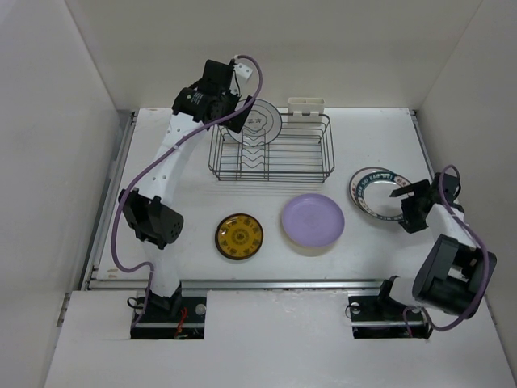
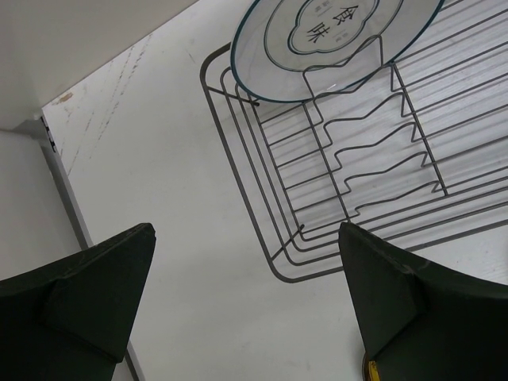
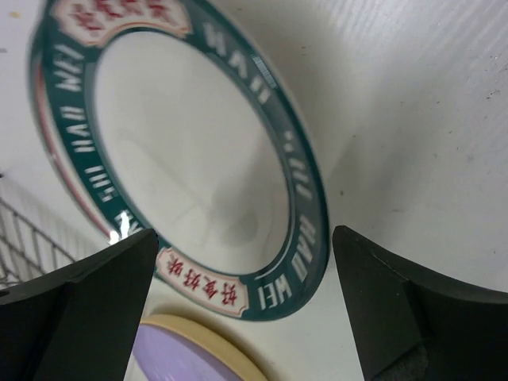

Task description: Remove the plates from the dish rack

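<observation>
The dish rack [image 1: 271, 149] stands at the back middle. One white-grey dark-rimmed plate [image 1: 260, 121] stands upright in its left end; it also shows in the left wrist view [image 2: 333, 40] above the rack wires [image 2: 357, 175]. My left gripper [image 1: 234, 113] is open and empty, above the rack's left end beside that plate; in its wrist view [image 2: 246, 262] it is over bare table. The teal patterned plate [image 1: 376, 192] lies flat at the right. My right gripper [image 1: 401, 198] is open and empty over its near edge [image 3: 242, 270]. The lavender plate [image 1: 313, 220] lies on the yellow-tan plate [image 3: 206, 333].
The small dark gold-centred plate [image 1: 239, 236] lies flat front left of centre. The white holder [image 1: 307, 103] hangs on the rack's far side. A reddish edge [image 3: 40, 119] shows under the teal plate's left side. White walls close in the table on three sides.
</observation>
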